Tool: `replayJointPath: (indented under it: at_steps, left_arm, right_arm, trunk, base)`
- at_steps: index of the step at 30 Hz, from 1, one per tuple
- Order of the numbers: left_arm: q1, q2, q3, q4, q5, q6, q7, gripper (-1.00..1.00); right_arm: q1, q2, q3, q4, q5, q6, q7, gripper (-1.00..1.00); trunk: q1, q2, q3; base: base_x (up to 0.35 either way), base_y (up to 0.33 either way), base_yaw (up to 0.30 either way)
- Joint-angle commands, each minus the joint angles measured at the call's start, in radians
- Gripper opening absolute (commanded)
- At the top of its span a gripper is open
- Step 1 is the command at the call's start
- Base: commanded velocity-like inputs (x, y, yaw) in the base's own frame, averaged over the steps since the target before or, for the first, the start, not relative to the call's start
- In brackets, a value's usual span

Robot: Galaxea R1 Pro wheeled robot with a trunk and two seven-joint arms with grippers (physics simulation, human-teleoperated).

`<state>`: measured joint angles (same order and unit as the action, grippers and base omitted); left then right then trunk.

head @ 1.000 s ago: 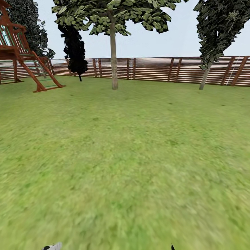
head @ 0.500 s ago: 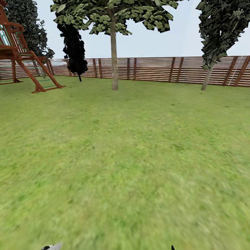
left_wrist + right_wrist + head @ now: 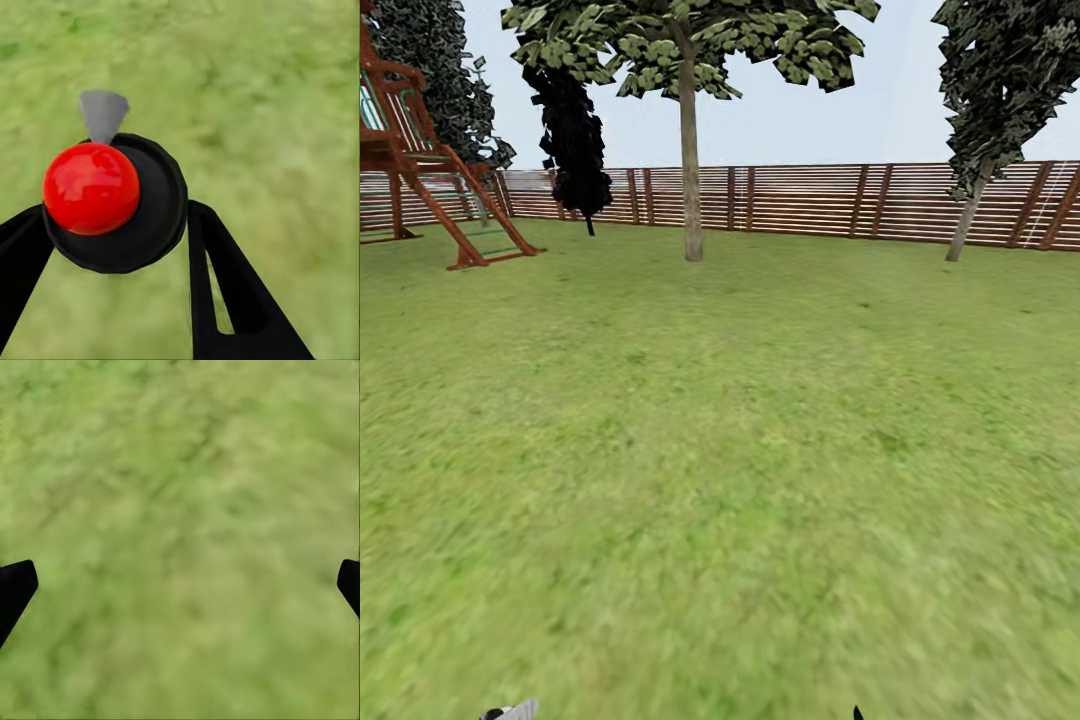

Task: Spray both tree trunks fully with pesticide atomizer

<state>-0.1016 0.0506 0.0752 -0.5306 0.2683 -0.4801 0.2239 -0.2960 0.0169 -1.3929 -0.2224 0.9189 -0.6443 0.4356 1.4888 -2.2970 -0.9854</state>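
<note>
Lawn (image 3: 720, 480): green grass all round and under both my jaws, blurry up close.
Fence (image 3: 800, 200): brown slats across the far edge, well ahead of my jaws.
Trees: four tall ones stand by the fence, far beyond my reach. One trunk (image 3: 691, 170) is ahead and upright, another trunk (image 3: 965, 225) is off towards my right jaws and leaning.
Climbing frame (image 3: 420, 170): red-brown, far ahead on my left jaws' side.
Right jaws: spread wide with nothing between them, one finger (image 3: 15, 585) at each edge of the right wrist view over grass.
Left jaws: closed about the spray bottle, each finger (image 3: 225, 285) against its side as far as I can tell.
Risk: the grip looks to be on a round, smooth body, so a jolt while rolling over grass could twist or drop it. If the nozzle turns, I judge the spray would miss a trunk. Stopping too far off would leave the trunks partly bare.
Spray bottle (image 3: 127, 217): seen end-on between my left jaws, a round black body with a glossy red knob and a small grey nozzle pointing away from me.
</note>
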Motion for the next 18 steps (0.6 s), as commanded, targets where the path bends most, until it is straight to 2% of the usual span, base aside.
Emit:
replayJointPath:
  at_steps: [1, 18]
  left_arm:
    - [0.000, 0.000, 0.000, 0.000, 0.000, 0.000, 0.000, -1.00]
    - [0.000, 0.000, 0.000, 0.000, -0.001, 0.000, 0.000, -1.00]
  right_arm:
    - [0.000, 0.000, 0.000, 0.000, 0.000, 0.000, 0.000, 1.00]
    - [0.000, 0.000, 0.000, 0.000, 0.000, 0.000, 0.000, 1.00]
  trunk:
    - [0.000, 0.000, 0.000]
    - [0.000, 0.000, 0.000]
  base:
    - [0.334, 0.091, 0.000]
    - [0.334, 0.091, 0.000]
